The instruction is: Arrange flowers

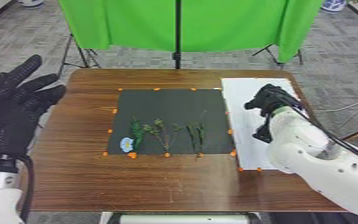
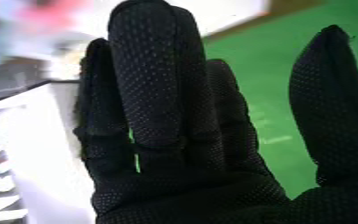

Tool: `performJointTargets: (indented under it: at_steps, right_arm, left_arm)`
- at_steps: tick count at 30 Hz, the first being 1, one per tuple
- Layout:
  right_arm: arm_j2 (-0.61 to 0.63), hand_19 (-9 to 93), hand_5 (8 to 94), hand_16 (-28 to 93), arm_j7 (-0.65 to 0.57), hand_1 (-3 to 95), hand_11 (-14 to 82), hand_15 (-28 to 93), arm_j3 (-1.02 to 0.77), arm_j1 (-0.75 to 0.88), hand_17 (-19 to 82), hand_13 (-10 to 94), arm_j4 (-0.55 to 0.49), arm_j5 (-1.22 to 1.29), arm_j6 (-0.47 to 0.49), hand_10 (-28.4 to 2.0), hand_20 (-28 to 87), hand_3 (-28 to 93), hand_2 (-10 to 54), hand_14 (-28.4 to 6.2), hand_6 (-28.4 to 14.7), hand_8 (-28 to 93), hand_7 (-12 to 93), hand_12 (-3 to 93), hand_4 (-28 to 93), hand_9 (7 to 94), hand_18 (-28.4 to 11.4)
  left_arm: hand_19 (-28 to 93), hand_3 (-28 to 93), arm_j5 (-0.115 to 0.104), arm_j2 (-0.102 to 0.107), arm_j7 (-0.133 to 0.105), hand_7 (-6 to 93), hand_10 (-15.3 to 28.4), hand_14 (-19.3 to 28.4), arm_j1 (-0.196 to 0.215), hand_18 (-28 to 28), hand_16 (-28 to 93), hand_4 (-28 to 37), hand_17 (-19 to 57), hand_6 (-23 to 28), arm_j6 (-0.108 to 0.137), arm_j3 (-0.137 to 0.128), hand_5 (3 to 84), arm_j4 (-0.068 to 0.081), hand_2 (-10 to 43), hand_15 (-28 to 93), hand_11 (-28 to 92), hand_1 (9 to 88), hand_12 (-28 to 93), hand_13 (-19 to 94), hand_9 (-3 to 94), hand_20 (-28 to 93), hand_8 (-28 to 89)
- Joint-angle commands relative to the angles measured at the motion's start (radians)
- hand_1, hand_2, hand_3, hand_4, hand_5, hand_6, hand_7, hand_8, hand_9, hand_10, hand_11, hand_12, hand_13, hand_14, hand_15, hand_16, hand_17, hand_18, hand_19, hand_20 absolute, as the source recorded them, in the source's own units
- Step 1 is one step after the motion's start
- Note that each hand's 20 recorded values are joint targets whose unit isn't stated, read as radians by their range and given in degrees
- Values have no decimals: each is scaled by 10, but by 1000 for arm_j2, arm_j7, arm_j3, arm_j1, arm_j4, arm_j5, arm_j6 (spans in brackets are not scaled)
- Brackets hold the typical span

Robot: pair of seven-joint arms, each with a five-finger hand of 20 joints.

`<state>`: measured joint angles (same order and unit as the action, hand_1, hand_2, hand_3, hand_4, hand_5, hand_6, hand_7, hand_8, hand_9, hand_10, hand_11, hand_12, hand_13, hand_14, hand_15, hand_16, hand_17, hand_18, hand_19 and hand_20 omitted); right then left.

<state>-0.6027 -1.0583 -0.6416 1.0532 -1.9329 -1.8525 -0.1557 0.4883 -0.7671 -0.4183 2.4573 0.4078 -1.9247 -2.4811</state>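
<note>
Green cloth (image 1: 122, 30) behind table (image 1: 73, 175) | flowers (image 1: 127, 145) on dark mat (image 1: 158, 102) | right hand (image 1: 271, 97) over white sheet (image 1: 246, 120): fingers together, thumb apart | left hand (image 1: 7, 117) spread

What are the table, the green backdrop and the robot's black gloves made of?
The table looks like satin-finished wood or wood-look laminate, with brown grain streaks. The backdrop seems matt cloth, hanging in folds. The left hand and right hand appear covered in dull, dotted mesh or knit.
</note>
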Motion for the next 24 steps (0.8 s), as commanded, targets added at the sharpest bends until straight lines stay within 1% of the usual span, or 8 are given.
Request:
performJointTargets:
  at_steps: [1, 2, 4, 8, 12, 16, 18, 24]
  right_arm:
    - [39, 927, 515, 151, -56, 342, 236, 530, -28, 58, 458, 835, 46, -37, 10, -154, -51, 705, -58, -82, -35, -110, 116, 143, -254, 802, -216]
    - [40, 929, 515, 152, -60, 343, 236, 531, -45, 71, 464, 839, 46, -41, 18, -154, -55, 704, -59, -80, -35, -109, 116, 143, -253, 805, -214]
    - [51, 931, 515, 161, -73, 346, 246, 540, -44, 74, 480, 853, 45, -44, 17, -149, -34, 702, -60, -73, -35, -109, 115, 147, -252, 820, -213]
    - [58, 932, 513, 169, -78, 351, 256, 548, -53, 87, 502, 875, 58, -40, 48, -147, -16, 699, -64, -61, -35, -109, 111, 150, -250, 843, -208]
    - [58, 932, 510, 172, -76, 364, 256, 546, -15, 54, 506, 878, 87, -16, 61, -147, -16, 697, -71, -60, -32, -109, 111, 151, -247, 849, -208]
    - [52, 932, 519, 175, -60, 373, 254, 546, 35, 10, 504, 876, 119, -12, 64, -146, -16, 704, -79, -61, -16, -111, 119, 152, -245, 848, -206]
    - [49, 932, 531, 175, -56, 379, 249, 544, 65, -15, 504, 878, 128, -13, 53, -145, -19, 706, -81, -59, -9, -116, 122, 150, -248, 846, -205]
    - [30, 932, 600, 182, -71, 421, 233, 539, 124, -52, 517, 886, 157, -48, 45, -110, -27, 716, -94, -51, 6, -125, 132, 147, -266, 851, -192]
  left_arm:
    - [587, 783, 1, -10, 13, 134, 213, 284, -8, 259, -120, -281, -47, 89, 5, 25, 353, 8, 86, 613, 304, 199, 127, 263, 334, 346, -88]
    - [588, 784, 5, -15, 22, 135, 213, 284, -13, 259, -120, -281, -47, 89, 2, 25, 353, 8, 85, 613, 304, 200, 127, 263, 334, 344, -88]
    - [590, 785, 12, -14, 27, 136, 213, 284, -19, 259, -121, -279, -47, 89, -4, 24, 354, 10, 85, 614, 307, 202, 127, 263, 334, 342, -88]
    - [592, 786, 11, -14, 24, 138, 213, 284, -18, 259, -121, -277, -47, 90, 0, 27, 355, 9, 85, 615, 310, 204, 127, 264, 334, 338, -89]
    - [596, 786, 10, -16, 32, 138, 214, 284, -28, 259, -122, -274, -47, 91, -4, 35, 356, 13, 84, 616, 310, 204, 125, 265, 335, 332, -89]
    - [598, 786, 7, -13, 22, 138, 214, 284, -26, 259, -122, -273, -48, 91, -3, 36, 357, 13, 83, 616, 311, 205, 124, 265, 335, 327, -89]
    - [600, 787, 9, -15, 27, 140, 214, 284, -34, 259, -123, -272, -48, 91, -3, 39, 357, 14, 83, 616, 312, 205, 124, 265, 335, 325, -89]
    - [603, 785, 14, -23, 38, 140, 214, 284, -37, 259, -123, -271, -48, 92, -8, 41, 359, 12, 84, 618, 313, 207, 123, 266, 335, 320, -89]
